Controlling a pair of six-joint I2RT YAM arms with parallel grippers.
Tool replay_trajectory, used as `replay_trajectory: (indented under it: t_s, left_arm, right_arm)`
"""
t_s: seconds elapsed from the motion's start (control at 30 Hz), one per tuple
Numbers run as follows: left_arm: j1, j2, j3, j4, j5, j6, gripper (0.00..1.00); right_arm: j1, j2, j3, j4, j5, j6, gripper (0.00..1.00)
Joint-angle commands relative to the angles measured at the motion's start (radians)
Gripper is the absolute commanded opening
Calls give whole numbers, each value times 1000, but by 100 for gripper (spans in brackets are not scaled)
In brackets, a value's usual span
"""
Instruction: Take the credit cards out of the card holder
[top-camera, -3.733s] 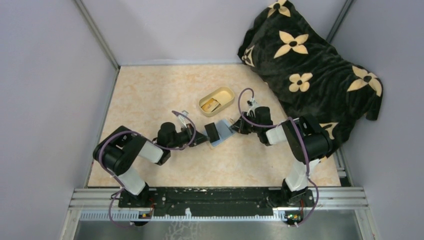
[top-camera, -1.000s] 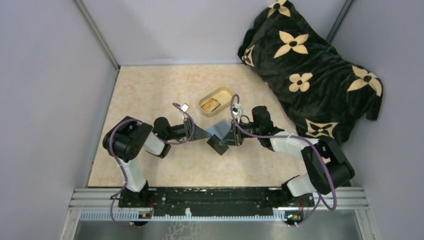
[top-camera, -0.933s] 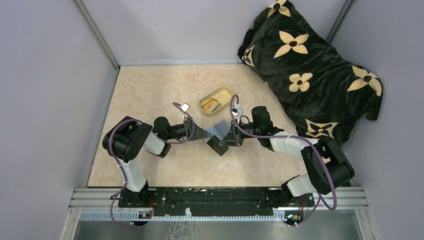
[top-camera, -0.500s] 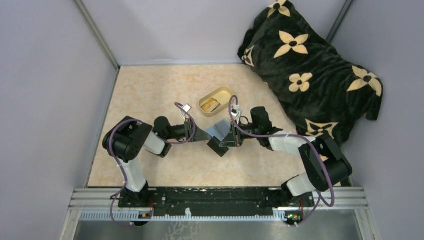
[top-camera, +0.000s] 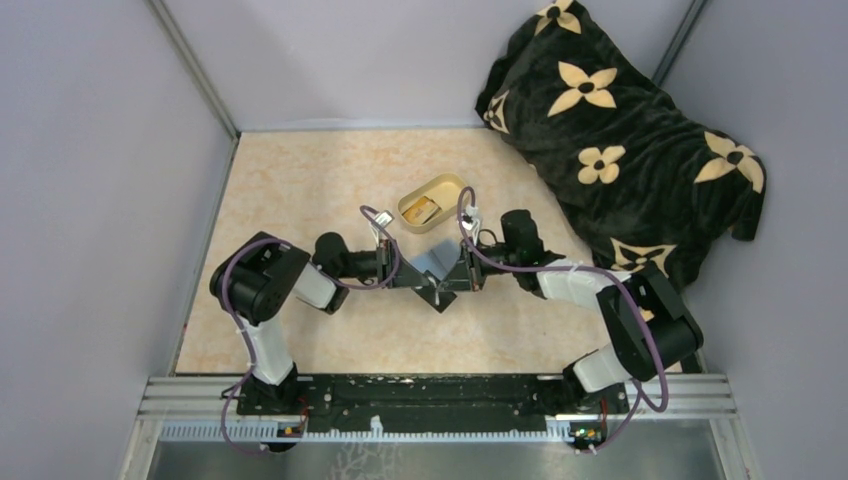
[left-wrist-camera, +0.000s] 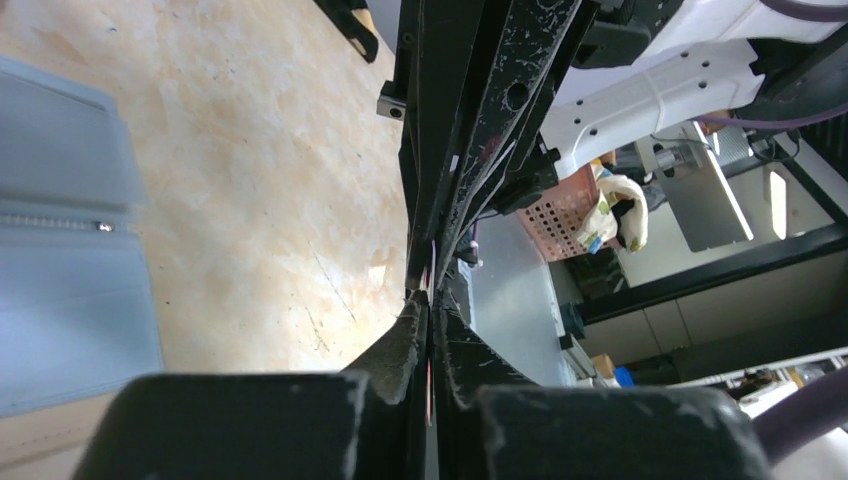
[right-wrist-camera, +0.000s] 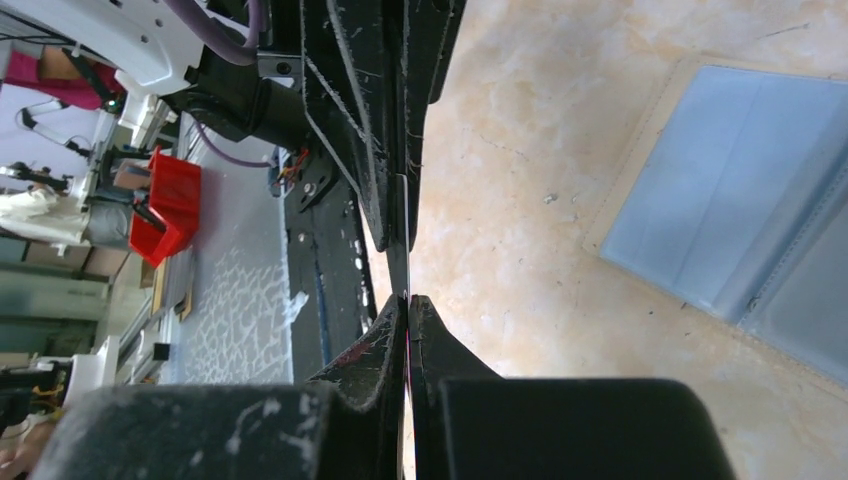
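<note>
One black credit card (top-camera: 443, 300) is held well above the beige marbled worktop (top-camera: 300, 190), near the middle and a little toward the arms' bases, gripped from both sides. The right fingers (right-wrist-camera: 380, 340) are clenched on one edge of it. In the right wrist view the card shows only as a thin dark sliver pinched between them. The left fingers (left-wrist-camera: 400, 345) come in from the opposite side and are pressed almost together on the card's other edge, with only a hairline of card showing between them. Each wrist camera looks straight along the card at the other arm's fingers. Just beyond the card, on the far side from the bases, the card holder (top-camera: 432, 262) lies open and flat on the worktop, blue-grey inner faces up. Its pocket seams and a narrow tan border show in the right wrist view. The card's surface is seen too edge-on or too small for any print to be read. Farther back, near the holder but apart from it, sits an oval cream-yellow dish (top-camera: 458, 184) with a small tan object (top-camera: 424, 209) inside. In the far right corner a black plush blanket (top-camera: 620, 130) is heaped, printed with large cream four-petal flower motifs and pointed star-like shapes in the manner of a fashion monogram. Pale lilac walls enclose the worktop on three sides.
</note>
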Motion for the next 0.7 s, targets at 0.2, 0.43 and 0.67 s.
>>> replay_trajectory:
  t_s: [0.2,0.43,0.67]
  left_arm:
    - [-47,11,14,286,-31,22,0]
    - [-40,-8,-18,286,-127,34,0]
    - [-33,-47,-38,286,-265,55,0]
  right_arm:
    - [4,-23,30,53,88,-10,8]
    - [-51,-153,-46,174,248,66,45]
    - [-105,-158,-109,273,299,141,46]
